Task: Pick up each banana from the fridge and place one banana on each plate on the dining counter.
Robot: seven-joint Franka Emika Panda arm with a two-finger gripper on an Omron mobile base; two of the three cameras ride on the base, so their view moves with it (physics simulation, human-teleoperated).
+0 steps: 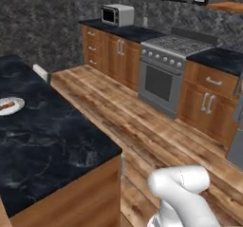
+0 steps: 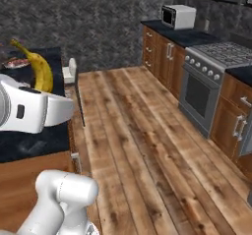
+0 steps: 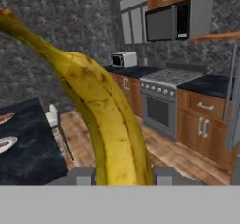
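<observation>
The dining counter (image 1: 52, 140) is seen at the left of the left base view, its black stone top on a wooden base. A white plate (image 1: 10, 106) is set near its left edge, with a brown food item lying on it. To the right, across the wooden floor (image 1: 142, 126), wooden cabinets (image 1: 116, 55) are lined along the wall, with a white microwave (image 1: 117, 15) on their black top and a grey oven range (image 1: 166, 71) beside them.

In the right base view, a banana (image 2: 42, 69) is held upright above the counter at the left, stem tip uppermost, over the white hand.

In the hand view, two plates (image 3: 7, 143) are seen on the counter at far left. The banana fills the centre, and the gripper (image 3: 123, 176) is clenched around its lower end.
</observation>
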